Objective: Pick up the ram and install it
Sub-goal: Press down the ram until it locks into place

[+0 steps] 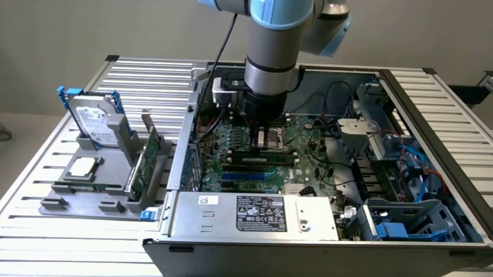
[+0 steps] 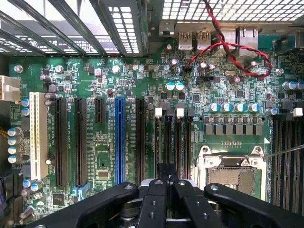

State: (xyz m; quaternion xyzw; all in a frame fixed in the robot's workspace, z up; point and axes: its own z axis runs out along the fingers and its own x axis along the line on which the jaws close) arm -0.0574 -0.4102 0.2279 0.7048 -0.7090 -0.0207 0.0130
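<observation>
Claw (image 1: 262, 140) closed, over ram (image 1: 266, 152) (long, dark-green stick)

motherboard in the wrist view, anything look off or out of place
Nothing looks spilled or broken. Two things stand out: the processor socket looks empty, with its bare centre showing inside the metal frame, and a red wire lies in a loose loop rather than tied down.

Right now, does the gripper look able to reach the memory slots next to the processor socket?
Probably yes. The gripper hangs inside the open case just over the memory slots, beside the processor socket, with nothing lying across them; the red cable loops clear, near the rear ports.
</observation>
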